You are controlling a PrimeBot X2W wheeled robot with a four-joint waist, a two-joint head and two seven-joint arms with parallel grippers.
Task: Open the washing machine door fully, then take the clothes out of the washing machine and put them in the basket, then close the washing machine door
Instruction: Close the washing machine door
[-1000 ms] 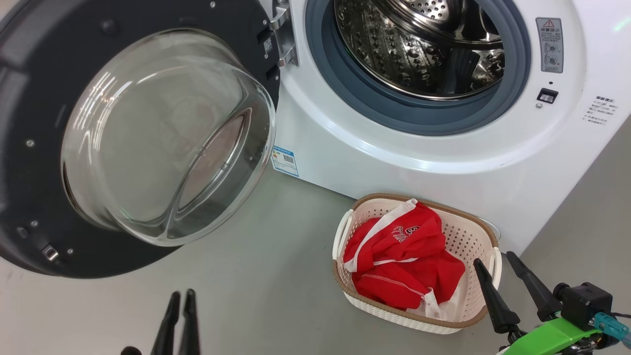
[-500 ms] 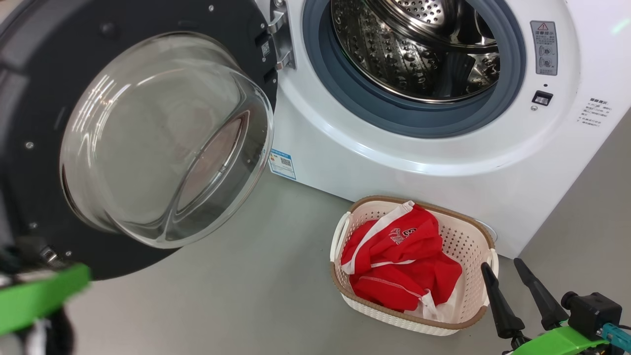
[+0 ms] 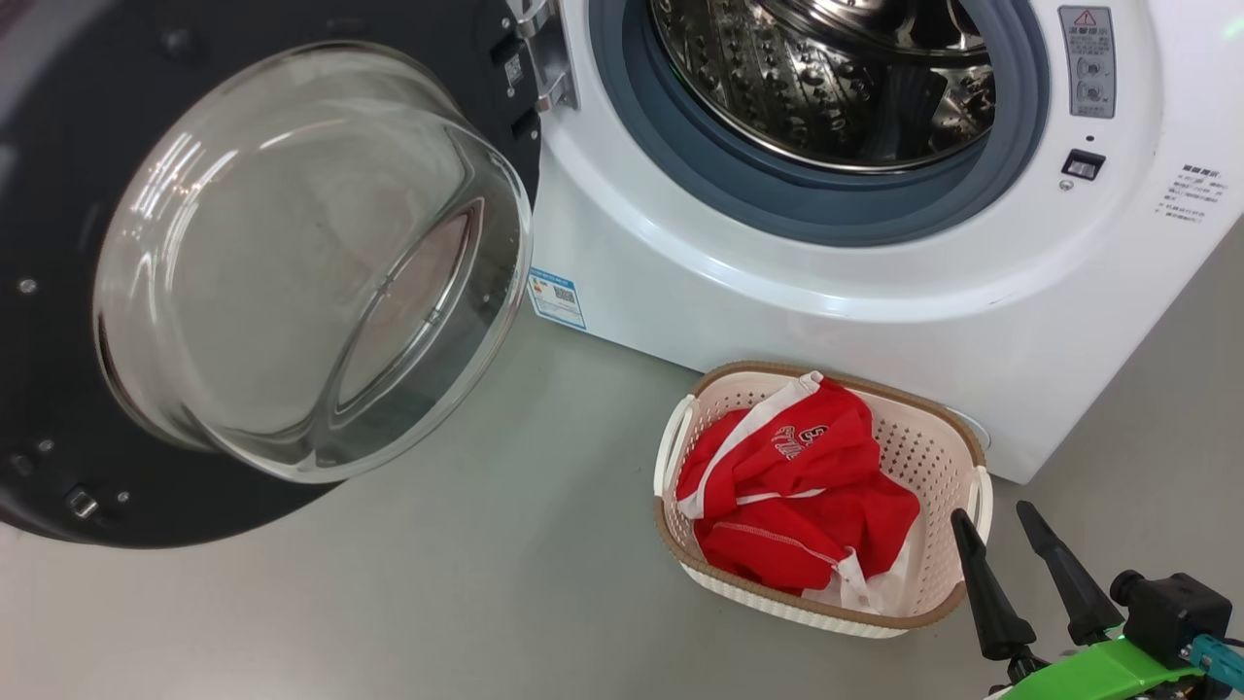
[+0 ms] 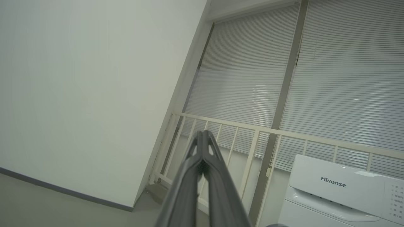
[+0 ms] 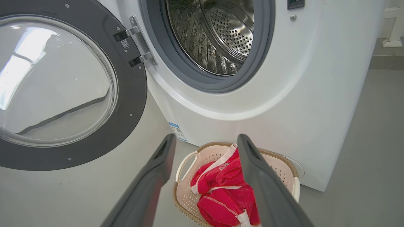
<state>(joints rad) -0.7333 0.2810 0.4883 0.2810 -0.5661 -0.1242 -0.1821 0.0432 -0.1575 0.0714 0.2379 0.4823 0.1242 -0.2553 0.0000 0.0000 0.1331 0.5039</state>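
Observation:
The washing machine door (image 3: 146, 515) hangs swung wide to the left, its glass bowl (image 3: 292, 262) bulging toward me. Beside it the washing machine (image 3: 777, 311) stands with its mouth uncovered, and the part of the drum (image 3: 826, 78) that shows is bare steel. On the floor in front, the red clothes (image 3: 797, 496) lie in the basket (image 3: 777, 608). My right gripper (image 3: 991, 512) hovers open and empty at the basket's right end, seen from the wrist as right gripper (image 5: 205, 137) above the clothes (image 5: 221, 189). My left gripper (image 4: 202, 134) is shut, empty, pointing up at a wall.
Grey floor (image 3: 505, 583) stretches between the door and the basket. In the left wrist view, a pale wall (image 4: 79, 94), a white railing (image 4: 252, 129) before window blinds (image 4: 331, 78), and the machine's top panel (image 4: 331, 183) are ahead.
My left gripper rose from the bottom of the head view and swung away to the left, its fingers closing. The head camera shifted slightly. The right gripper stayed by the basket.

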